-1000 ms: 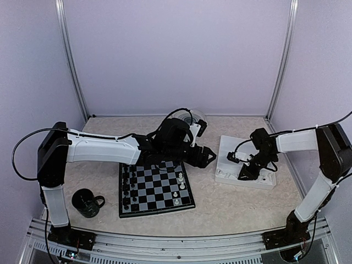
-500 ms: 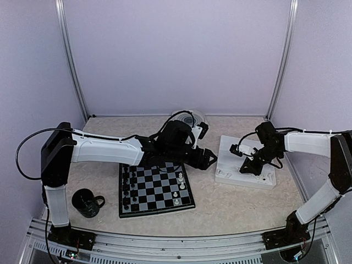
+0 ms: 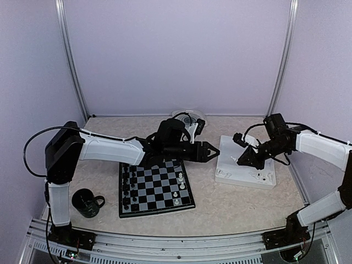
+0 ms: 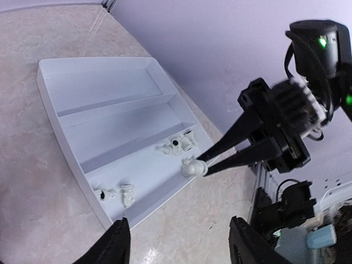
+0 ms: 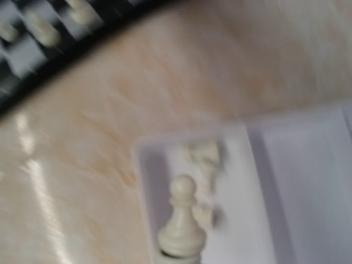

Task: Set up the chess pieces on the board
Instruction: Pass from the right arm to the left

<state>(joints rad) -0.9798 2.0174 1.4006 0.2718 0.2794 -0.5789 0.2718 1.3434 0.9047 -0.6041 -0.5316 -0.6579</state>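
The board (image 3: pixel 159 190) lies front centre, with black chess pieces (image 3: pixel 127 190) along its left side and a few white ones (image 3: pixel 180 184) on its right. My right gripper (image 3: pixel 238 161) hangs over the left end of the white tray (image 3: pixel 258 180), shut on a white pawn (image 4: pixel 191 167) (image 5: pixel 182 217) held by its base. My left gripper (image 3: pixel 212 150) (image 4: pixel 181 247) hovers between board and tray, open with nothing between its fingers. More white pieces (image 4: pixel 179 146) (image 5: pixel 204 157) lie in the tray's nearest compartment (image 4: pixel 137 165).
A black mug (image 3: pixel 88 202) stands front left of the board. A round white object (image 3: pixel 187 117) sits at the back behind the left arm. The enclosure's walls and metal posts close in the table.
My right gripper shut on the pawn and rose from the tray, shifting slightly left. My left gripper swung right toward the tray, and its jaws narrowed a little.
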